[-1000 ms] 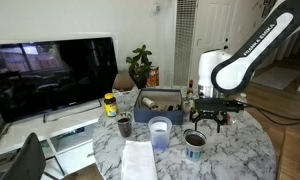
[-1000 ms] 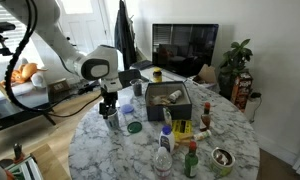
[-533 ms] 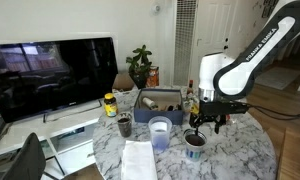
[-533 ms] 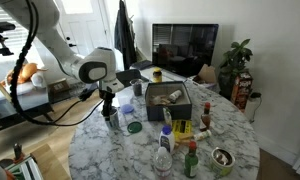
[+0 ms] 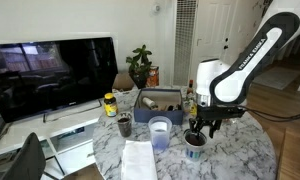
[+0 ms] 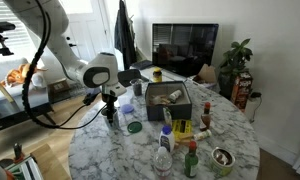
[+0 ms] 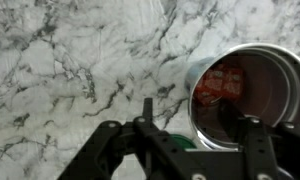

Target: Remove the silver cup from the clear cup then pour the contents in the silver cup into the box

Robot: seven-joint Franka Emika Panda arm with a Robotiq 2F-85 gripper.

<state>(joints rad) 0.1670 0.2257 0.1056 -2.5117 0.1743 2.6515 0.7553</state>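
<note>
In the wrist view, a wide stretch of bare marble table (image 7: 70, 60) is left open beside the silver cup (image 7: 252, 95). The space right at the cup is taken up by the gripper (image 7: 180, 150), its fingers spread apart. In an exterior view, room on one side is closed off by the clear cup (image 5: 160, 133), set just beside, and by the box (image 5: 158, 103) close behind both. A white towel (image 5: 140, 160) and a small dark cup (image 5: 124, 126) are placed farther along. In an exterior view, passage across the table is narrowed by a green lid (image 6: 133, 127) and a cluster of bottles (image 6: 167, 142), while bare marble is left on the arm's side.
</note>
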